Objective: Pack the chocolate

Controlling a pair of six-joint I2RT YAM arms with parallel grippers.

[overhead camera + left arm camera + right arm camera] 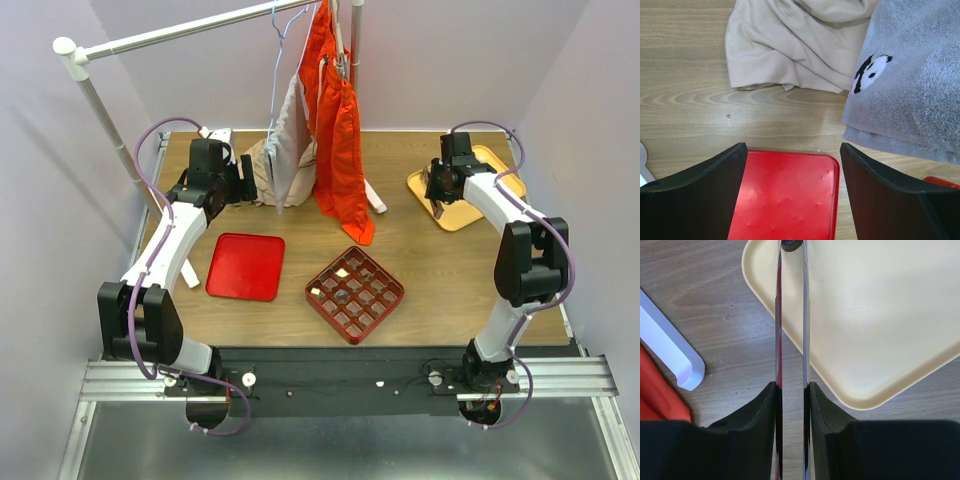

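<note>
The wooden table [430,280] carries everything. At its far side stands a rack [180,35] w/ an orange garment [335,140] and a grey towel [910,75] hanging from it. A beige cloth [790,45] lies crumpled just beside the towel.

Near the front-left lies a flat red lid [246,266]. To its right sits the red gridded box [331,317], turned like a diamond. The yellow tray [880,315] is at the far right corner, well apart from the box.

The left gripper [792,146] hovers over the far edge of the lid. Its jaws are spread wide, nothing between them.

The right gripper [792,385] is above the near edge of the yellow tray. Its jaws are closed tight on a thin metal tool [791,315], which points out over the tray. A small dark thing is at the tool's far end; what it is I cannot tell.

The chocolate [343,271]: a few small lumps, cream and dark, sit in separate cells of the box.
</note>
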